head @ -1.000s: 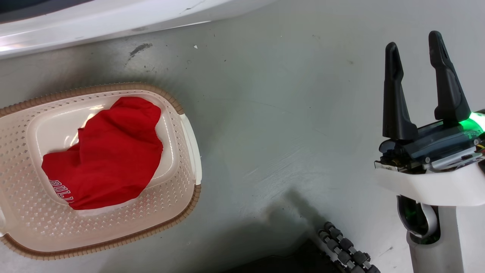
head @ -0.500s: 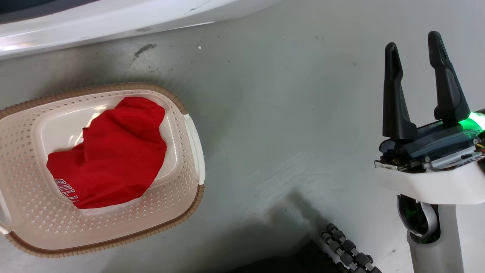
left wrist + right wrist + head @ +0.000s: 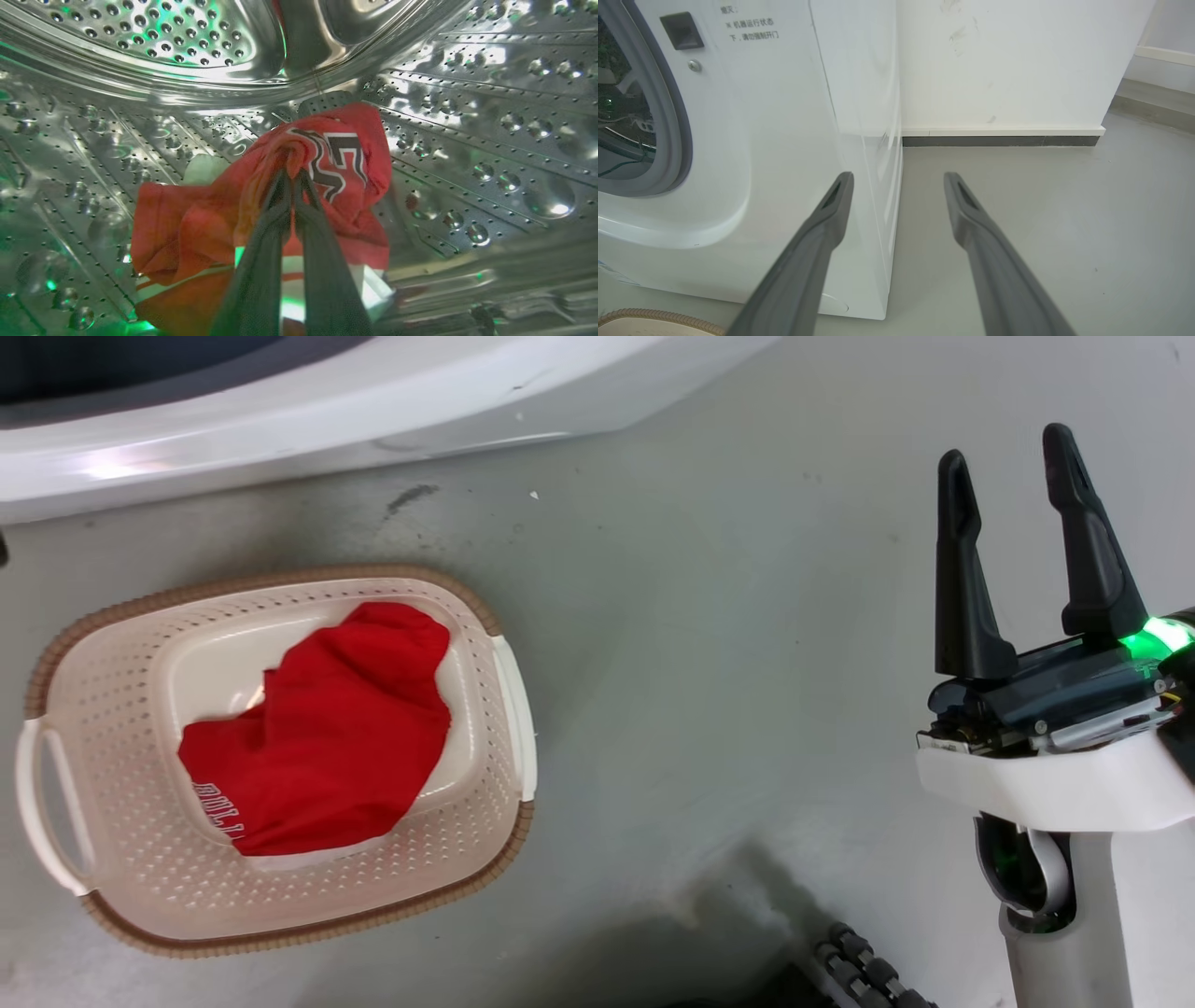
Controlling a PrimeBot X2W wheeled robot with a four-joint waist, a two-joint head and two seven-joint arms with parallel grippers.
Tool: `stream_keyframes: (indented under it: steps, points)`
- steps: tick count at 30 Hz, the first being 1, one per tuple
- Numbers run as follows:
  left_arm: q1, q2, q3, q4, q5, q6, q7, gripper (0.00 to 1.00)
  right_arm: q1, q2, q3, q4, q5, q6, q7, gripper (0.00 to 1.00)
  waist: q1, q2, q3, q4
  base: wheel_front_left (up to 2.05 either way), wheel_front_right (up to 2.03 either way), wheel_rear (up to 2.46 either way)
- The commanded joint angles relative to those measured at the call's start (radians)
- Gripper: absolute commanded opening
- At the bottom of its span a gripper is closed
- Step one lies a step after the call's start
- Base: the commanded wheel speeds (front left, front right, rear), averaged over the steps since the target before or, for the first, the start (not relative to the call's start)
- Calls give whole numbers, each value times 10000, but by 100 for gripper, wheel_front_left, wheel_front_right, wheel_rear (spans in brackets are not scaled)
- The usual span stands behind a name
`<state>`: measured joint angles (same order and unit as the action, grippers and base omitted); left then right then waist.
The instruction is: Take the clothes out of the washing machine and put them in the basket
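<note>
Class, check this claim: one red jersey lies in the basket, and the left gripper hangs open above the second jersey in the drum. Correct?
No. The left wrist view shows the left gripper shut on the second jersey in the drum, not open above it. The first jersey does lie in the basket.
</note>
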<state>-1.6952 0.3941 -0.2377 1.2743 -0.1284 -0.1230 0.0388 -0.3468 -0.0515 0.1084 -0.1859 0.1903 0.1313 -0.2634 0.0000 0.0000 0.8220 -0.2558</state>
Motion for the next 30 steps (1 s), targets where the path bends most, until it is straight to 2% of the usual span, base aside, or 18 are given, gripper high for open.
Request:
stream_keyframes:
  steps: [1,9,17,30]
  points:
    - [265,-120,-16,16,-122,-27,-281,0,59,23,11,42,-129,-9,-20,100,0,0,-211,184,0,0,0]
    - [1550,-600,-197,24,-565,-60,-1631,0,276,22,57,209,-372,-9,-20,100,0,0,-1152,560,0,0,0]
    - [3052,-1002,-700,-274,-1322,-61,-2509,0,628,20,24,395,-597,-9,-20,100,0,0,-2163,881,0,0,0]
    - [6182,-989,-1838,-2255,-2567,-64,-3049,0,1739,22,139,758,-944,-9,-20,100,0,0,-4070,1472,0,0,0]
